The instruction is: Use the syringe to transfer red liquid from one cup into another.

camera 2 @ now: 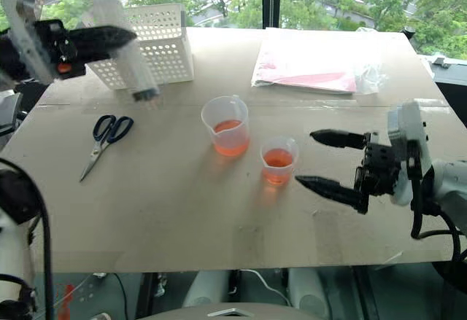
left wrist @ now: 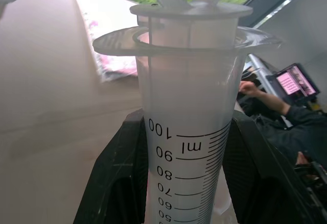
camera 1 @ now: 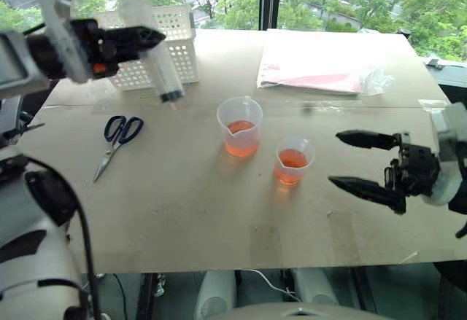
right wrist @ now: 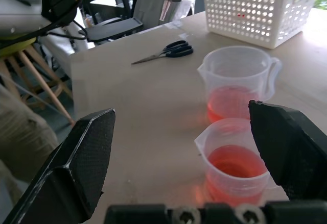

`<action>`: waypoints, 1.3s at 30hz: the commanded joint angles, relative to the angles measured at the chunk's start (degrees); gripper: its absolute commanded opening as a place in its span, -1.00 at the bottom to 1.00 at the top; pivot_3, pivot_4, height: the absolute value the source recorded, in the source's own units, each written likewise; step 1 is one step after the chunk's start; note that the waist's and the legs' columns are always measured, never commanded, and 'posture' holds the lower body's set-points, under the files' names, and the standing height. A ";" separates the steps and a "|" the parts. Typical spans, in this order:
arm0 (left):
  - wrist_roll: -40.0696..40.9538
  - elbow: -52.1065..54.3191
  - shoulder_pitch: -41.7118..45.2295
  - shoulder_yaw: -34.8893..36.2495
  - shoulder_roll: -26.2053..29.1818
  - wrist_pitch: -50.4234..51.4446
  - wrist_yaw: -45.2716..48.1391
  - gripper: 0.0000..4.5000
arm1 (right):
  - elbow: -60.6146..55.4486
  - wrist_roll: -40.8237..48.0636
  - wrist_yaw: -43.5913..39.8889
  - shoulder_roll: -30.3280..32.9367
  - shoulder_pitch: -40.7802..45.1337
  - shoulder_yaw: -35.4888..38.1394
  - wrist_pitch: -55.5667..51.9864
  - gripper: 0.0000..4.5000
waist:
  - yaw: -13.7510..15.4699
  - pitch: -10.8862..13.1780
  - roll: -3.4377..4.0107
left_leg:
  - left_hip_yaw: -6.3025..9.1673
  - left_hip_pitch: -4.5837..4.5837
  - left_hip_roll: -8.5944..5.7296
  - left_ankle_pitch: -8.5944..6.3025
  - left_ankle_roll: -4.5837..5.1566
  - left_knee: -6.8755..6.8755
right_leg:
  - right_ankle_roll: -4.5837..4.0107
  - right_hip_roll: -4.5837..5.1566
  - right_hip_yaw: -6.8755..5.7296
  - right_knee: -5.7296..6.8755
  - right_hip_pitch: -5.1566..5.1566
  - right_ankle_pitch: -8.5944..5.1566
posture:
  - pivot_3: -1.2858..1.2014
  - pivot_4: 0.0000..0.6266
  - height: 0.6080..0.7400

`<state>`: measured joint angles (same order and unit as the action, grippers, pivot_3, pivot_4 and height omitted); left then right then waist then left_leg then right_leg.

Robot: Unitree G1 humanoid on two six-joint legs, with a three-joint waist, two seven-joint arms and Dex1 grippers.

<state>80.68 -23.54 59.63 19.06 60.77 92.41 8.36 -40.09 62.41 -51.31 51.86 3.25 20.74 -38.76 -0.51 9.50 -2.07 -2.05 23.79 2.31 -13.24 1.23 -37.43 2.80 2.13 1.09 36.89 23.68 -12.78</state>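
Observation:
My left gripper (camera 1: 143,40) is shut on the barrel of the clear syringe (camera 1: 159,66), held in the air at the far left in front of the basket, nozzle down and tilted. In the left wrist view the black fingers (left wrist: 120,178) clamp the marked barrel (left wrist: 189,147), and the plunger sits pushed far in. The taller spouted cup (camera 1: 239,126) stands mid-table with red liquid (camera 1: 241,128) in it. Just right of it and nearer stands the smaller cup (camera 1: 294,161), also holding red liquid (right wrist: 235,165). My right gripper (camera 1: 336,160) is open, level, right of the smaller cup, clear of it.
Black-handled scissors (camera 1: 117,139) lie on the table at the left. A white perforated basket (camera 1: 171,50) stands at the back left. A clear bag with pink paper (camera 1: 321,68) lies at the back right. A person's sleeve (left wrist: 276,109) shows beyond the table.

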 commanded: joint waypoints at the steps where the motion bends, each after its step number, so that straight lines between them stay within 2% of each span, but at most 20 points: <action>1: -5.47 -2.95 -2.33 -5.65 0.91 0.09 5.20 -0.36 | -2.32 -3.12 -4.38 -0.14 -1.52 1.20 4.70 0.99 | 0.63 -0.01 0.00 | 0.01 -0.01 -0.03 0.00 0.00 0.00 | 0.00 0.03 -0.03 0.01 -0.01 0.00 | 0.03 -0.52 1.00; 5: -17.24 -6.79 -5.38 -13.67 -2.21 -3.94 12.65 -0.36 | -4.51 -5.25 -5.29 -0.57 -4.71 1.16 6.81 0.99 | 1.39 -0.04 -0.06 | -0.30 0.00 -0.04 0.02 -0.01 -0.05 | -0.23 0.03 -0.07 0.00 -0.02 -0.13 | 0.03 -0.52 1.00; 11: -28.49 -9.59 -3.34 -23.56 -6.43 -6.51 24.40 -0.36 | -8.82 -4.72 -2.57 -1.81 -9.85 3.89 7.80 0.99 | 1.33 -0.04 -0.14 | -0.32 0.13 -0.04 0.02 -0.02 -0.06 | -0.26 0.03 -0.06 -0.03 0.01 -0.13 | 0.03 -0.52 1.00; 19: -38.94 -12.09 -2.88 -29.22 -9.30 -8.66 32.44 -0.36 | -7.67 -5.41 -2.19 -2.52 -15.28 7.80 8.99 0.99 | 1.15 -0.05 -0.16 | -0.35 0.09 -0.03 0.01 0.00 -0.05 | -0.08 0.00 -0.02 -0.04 0.01 -0.03 | 0.03 -0.52 1.00; 21: -40.87 -11.90 -3.11 -29.47 -9.97 -9.18 33.48 0.08 | -5.91 -5.68 -3.45 -2.36 -15.56 8.12 9.49 1.00 | 1.21 -0.06 -0.16 | -0.36 0.07 -0.03 0.02 0.00 -0.07 | -0.23 0.00 -0.01 -0.04 0.00 -0.12 | 0.03 -0.52 1.00; 22: -41.64 -11.76 -3.22 -29.36 -10.30 -9.30 33.90 0.23 | -5.19 -5.86 -4.01 -2.31 -15.64 8.18 9.73 1.00 | 1.22 -0.06 -0.16 | -0.37 0.05 -0.03 0.02 0.00 -0.08 | -0.24 0.01 0.00 -0.03 -0.01 -0.13 | 0.03 -0.52 1.00; 24: -42.45 -11.10 -3.47 -27.33 -10.91 -8.37 33.40 0.66 | -3.42 -6.58 -5.33 -2.05 -15.35 7.91 10.18 1.00 | 1.23 -0.08 -0.17 | -0.37 0.06 -0.03 0.02 0.01 -0.10 | -0.25 0.01 0.01 -0.03 -0.01 -0.12 | 0.03 -0.52 1.00; 26: -42.73 -9.22 -3.94 -24.16 -10.74 -6.62 31.97 0.96 | -1.71 -7.19 -6.47 -1.71 -14.69 7.48 10.57 1.00 | 1.24 -0.09 -0.15 | -0.37 0.03 -0.03 0.02 0.01 -0.10 | -0.25 0.01 0.01 0.00 -0.03 -0.13 | 0.03 -0.52 1.00; 29: -40.56 -1.73 -6.14 -15.24 -9.41 -2.94 29.95 0.96 | 0.63 -8.63 -7.85 -1.62 -13.65 6.71 11.34 1.00 | 0.88 -0.07 -0.17 | -0.32 0.04 -0.02 0.02 0.01 -0.10 | -0.23 0.00 -0.01 0.02 -0.01 -0.11 | 0.03 -0.52 1.00; 32: -38.24 12.65 -12.44 -4.71 -9.52 -1.63 27.49 0.96 | 3.44 -11.15 -9.38 -1.79 -13.31 6.15 12.74 1.00 | 0.64 -0.06 -0.18 | -0.15 0.08 0.03 0.02 0.01 -0.10 | -0.04 -0.01 0.03 0.02 0.01 0.00 | 0.03 -0.52 1.00; 33: -37.99 20.49 -16.75 0.07 -11.27 -5.66 25.96 0.96 | 4.53 -12.31 -9.45 -2.06 -13.03 5.79 13.28 1.00 | 0.46 -0.08 -0.16 | -0.09 0.08 0.03 0.02 0.01 -0.09 | -0.03 0.00 0.07 0.00 0.02 0.00 | 0.03 -0.52 1.00; 35: -40.95 35.50 -27.28 4.13 -12.15 -17.53 25.41 0.96 | 6.83 -14.26 -9.94 -2.26 -12.91 5.19 14.14 1.00 | 0.13 -0.10 -0.11 | -0.11 0.03 0.08 0.01 0.00 -0.07 | -0.03 0.09 0.13 0.01 0.01 0.00 | 0.03 -0.52 1.00; 36: -41.75 40.70 -31.39 5.40 -12.80 -22.35 25.94 0.96 | 7.76 -15.10 -10.05 -2.29 -12.93 4.94 14.44 1.00 | 0.02 -0.10 -0.11 | -0.16 0.00 0.13 0.01 0.00 -0.02 | -0.03 0.17 0.16 0.01 0.01 0.00 | 0.03 -0.52 1.00; 39: -39.39 50.40 -40.30 10.77 -17.55 -27.03 25.45 0.96 | 12.00 -17.55 -11.23 -2.28 -13.31 5.04 15.58 1.00 | 0.45 -0.10 -0.11 | -0.20 -0.02 0.10 0.01 0.00 -0.01 | -0.09 0.22 0.17 0.00 0.00 -0.02 | 0.03 -0.52 1.00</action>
<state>39.77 20.40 20.90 25.75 44.33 69.97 33.47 -29.44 45.75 -61.39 49.53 -9.77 24.66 -24.67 -0.06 9.40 -2.18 -2.21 23.79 2.39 -13.23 1.24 -37.44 2.54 2.34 1.23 36.86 23.68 -12.90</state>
